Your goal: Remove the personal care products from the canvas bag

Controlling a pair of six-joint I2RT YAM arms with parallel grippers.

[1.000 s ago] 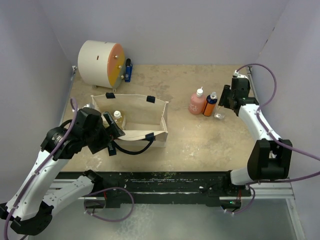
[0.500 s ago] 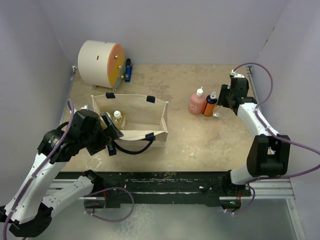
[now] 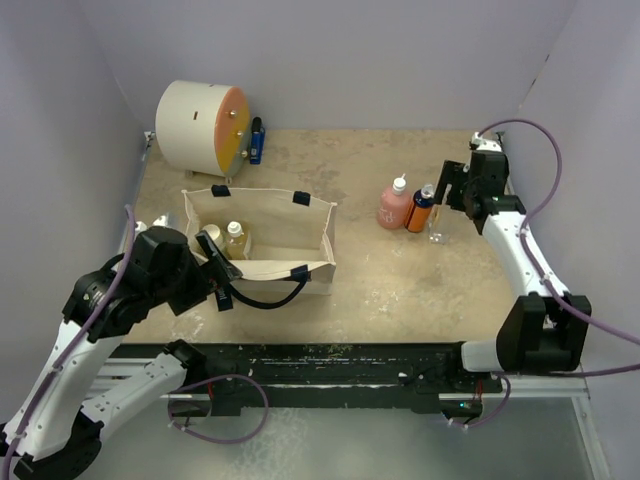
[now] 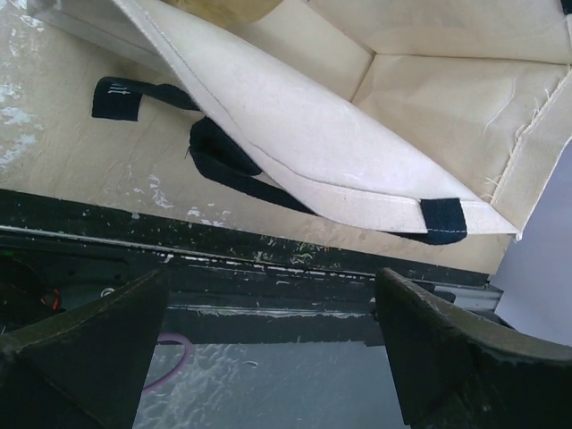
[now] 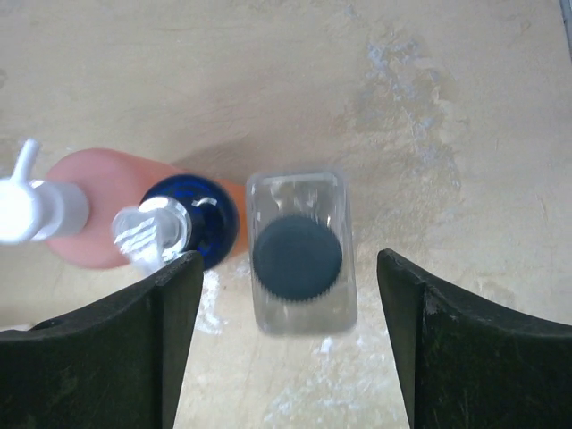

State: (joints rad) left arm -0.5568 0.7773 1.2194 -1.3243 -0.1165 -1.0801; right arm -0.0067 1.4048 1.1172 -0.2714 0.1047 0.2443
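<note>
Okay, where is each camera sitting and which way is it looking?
Top external: fixed above and behind the robot, looking down over the table; left arm and right arm show.
Left wrist: on the left arm, looking past the open left gripper at the canvas bag.
Right wrist: on the right arm, looking straight down past the open right gripper at the clear bottle.
Shared: top and left wrist both show the bag; top and right wrist, the bottle.

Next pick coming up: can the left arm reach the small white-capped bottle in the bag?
Probably yes: the open left pincer is beside the canvas bag, its mouth gapes upward, and the bottle stands uncovered at that end.
</note>
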